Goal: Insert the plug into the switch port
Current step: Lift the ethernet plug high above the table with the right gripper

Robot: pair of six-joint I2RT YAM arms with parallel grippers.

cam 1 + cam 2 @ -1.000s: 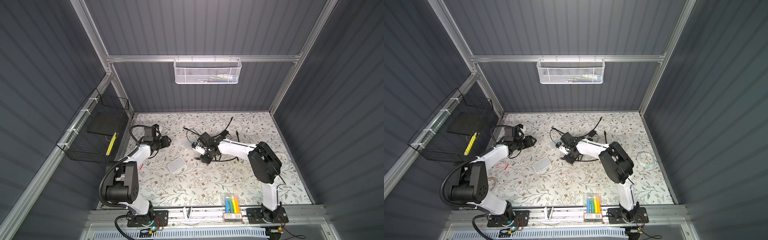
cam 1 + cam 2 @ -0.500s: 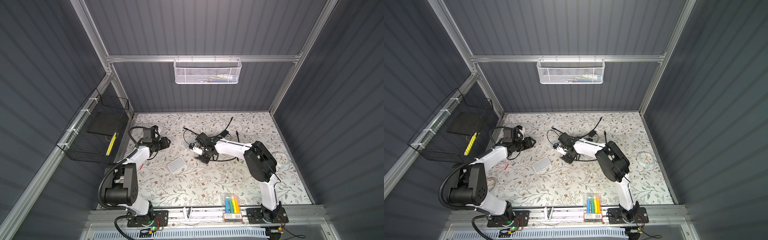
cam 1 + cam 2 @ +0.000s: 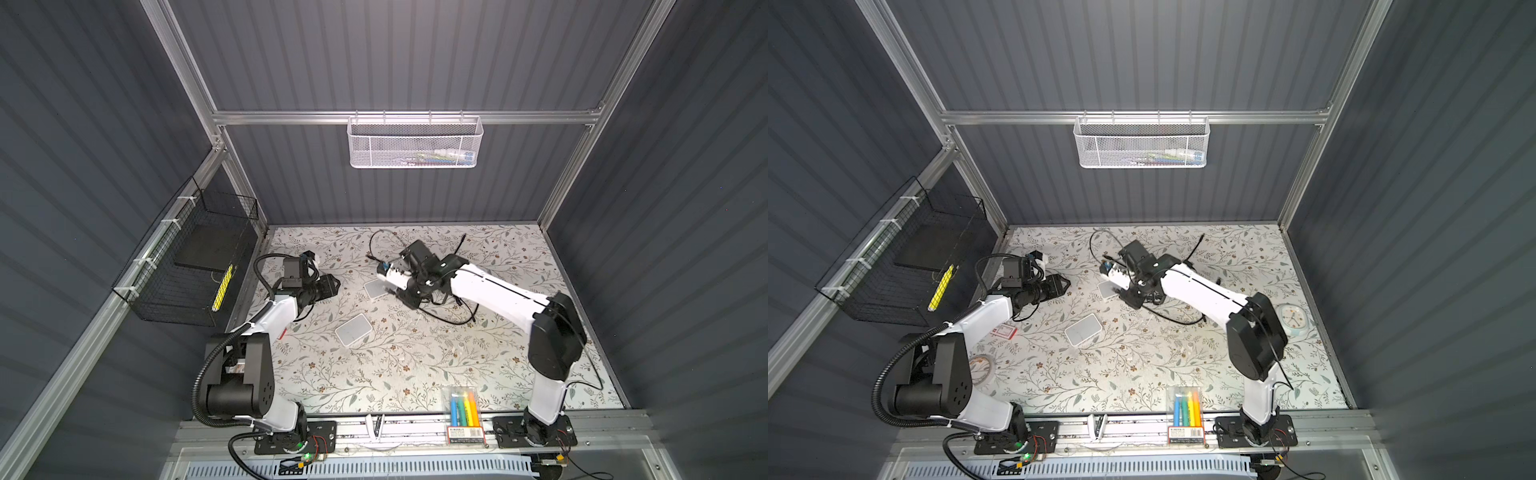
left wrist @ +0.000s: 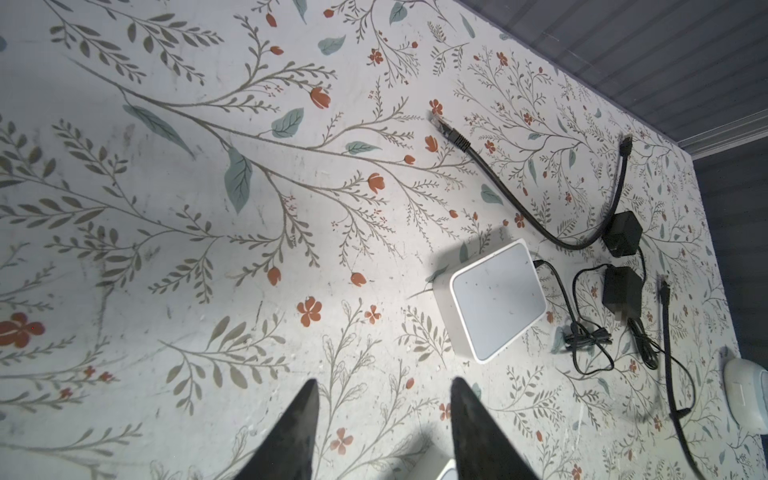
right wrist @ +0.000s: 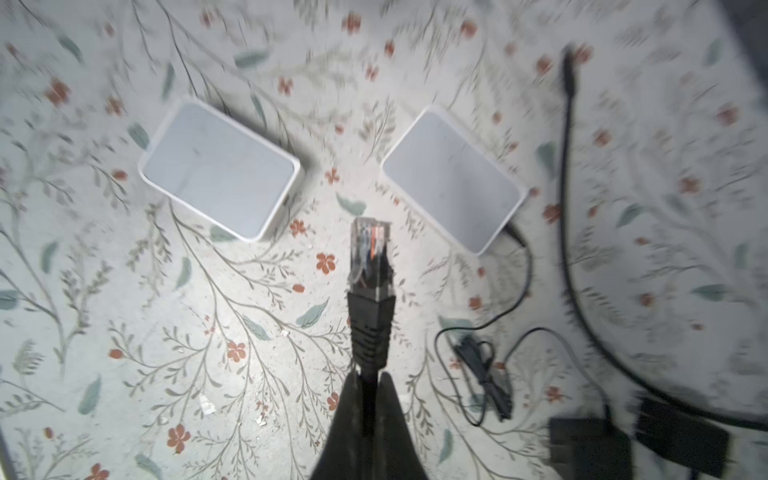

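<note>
Holds the black cable boot (image 5: 370, 328) in the right gripper (image 5: 370, 376), with jaws clamped on it and the clear plug (image 5: 370, 245) poking out ahead of the fingertips, lifted over the back half of the bench (image 3: 415, 365) and short of both the switch with a lead (image 5: 453, 178) and the bare switch (image 5: 218, 170). Shows no port face in any view, so risks steering to the wrong side of a box. Grips far back on a rubbery boot, so may let the plug droop or pivot on contact and jam against a port rim instead of seating; may also arrive with the latch tab turned the wrong way. Could shove a light, unbraced switch across the bench, leaving the left gripper (image 4: 384, 382) idle near the left edge, jaws apart and empty. Among containers, finds a white mesh basket (image 3: 395, 145) on the back-wall rail with a few pen-like items (image 3: 449, 157) too small to name, a black wire basket (image 3: 166, 286) on the left wall with a flat dark slab (image 3: 203, 249) and a yellow strip (image 3: 222, 286), and a clear case (image 3: 444, 399) at the front edge with blue, green, yellow and orange markers (image 3: 463, 405)
</note>
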